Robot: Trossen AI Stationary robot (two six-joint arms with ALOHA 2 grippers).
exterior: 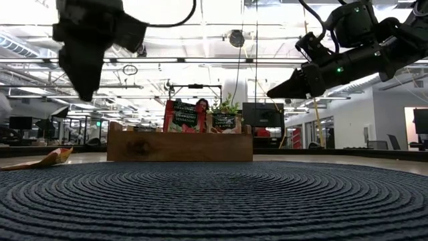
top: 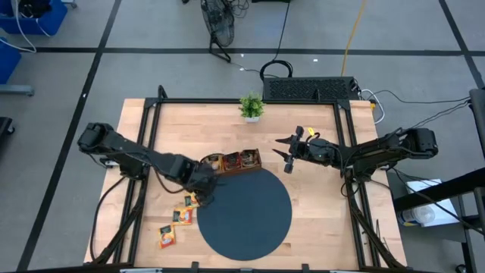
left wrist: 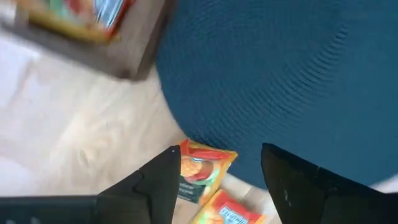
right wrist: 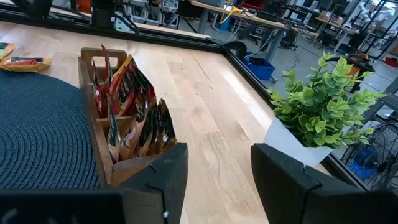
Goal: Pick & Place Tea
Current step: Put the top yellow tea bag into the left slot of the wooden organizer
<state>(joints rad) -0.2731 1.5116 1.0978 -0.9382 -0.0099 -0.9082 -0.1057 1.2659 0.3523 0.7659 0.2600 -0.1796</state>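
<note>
The table [top: 318, 220] carries a dark round mat [top: 246, 216], with a wooden tray [top: 231, 161] at its far edge already holding several sachets upright. The left gripper [top: 203, 196] hovers with fingers spread and empty at the mat's left rim, the tray just beyond it; directly beneath and just past its fingertips lie loose yellow-orange tea sachets [left wrist: 200, 169] on bare wood beside the mat. The right gripper [top: 289, 154] waits open, raised, with the tray to one side and a potted plant [top: 251, 106] to the other. The sachets look light, thin, floppy and probably slick; pinching one across a raised edge seems safest.
</note>
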